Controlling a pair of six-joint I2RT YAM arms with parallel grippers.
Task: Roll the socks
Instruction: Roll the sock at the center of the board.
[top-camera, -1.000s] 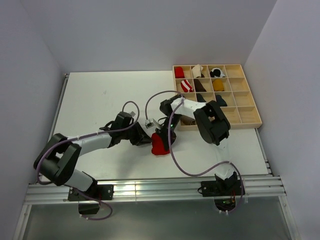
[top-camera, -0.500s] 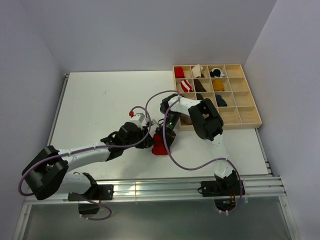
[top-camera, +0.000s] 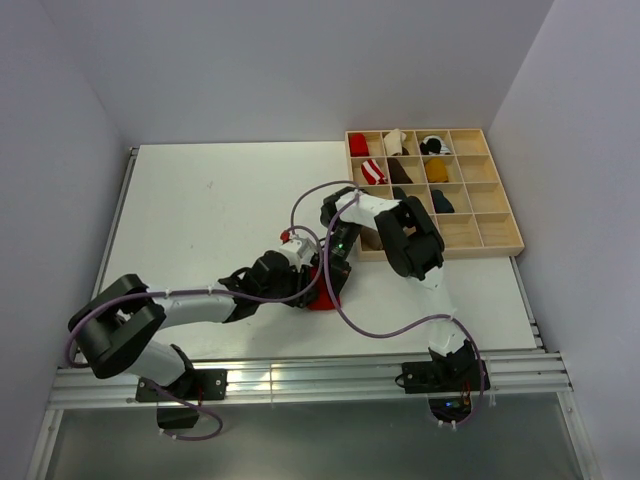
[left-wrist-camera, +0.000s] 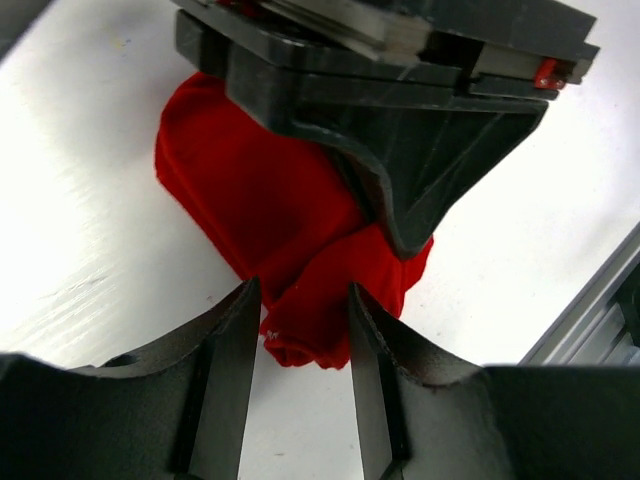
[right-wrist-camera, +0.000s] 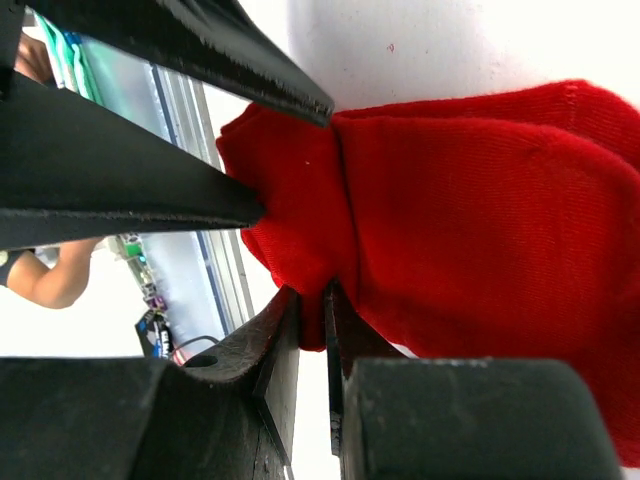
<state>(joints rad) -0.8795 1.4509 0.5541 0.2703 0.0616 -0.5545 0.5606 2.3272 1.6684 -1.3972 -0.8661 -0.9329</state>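
Bright red soft fabric sock pair (left-wrist-camera: 250, 190), partly rolled: rolled end sits between left gripper (left-wrist-camera: 303, 330) jaws, which stand apart, flanking it. Right gripper (right-wrist-camera: 308, 310) jaws clamped on folded edge. Judged best: close left squarely on roll, right pinch firm, else roll may unwind.

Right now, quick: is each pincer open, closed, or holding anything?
Left pincer: open, fingers either side of the rolled end of the red sock.
Right pincer: closed, pinching the red sock.
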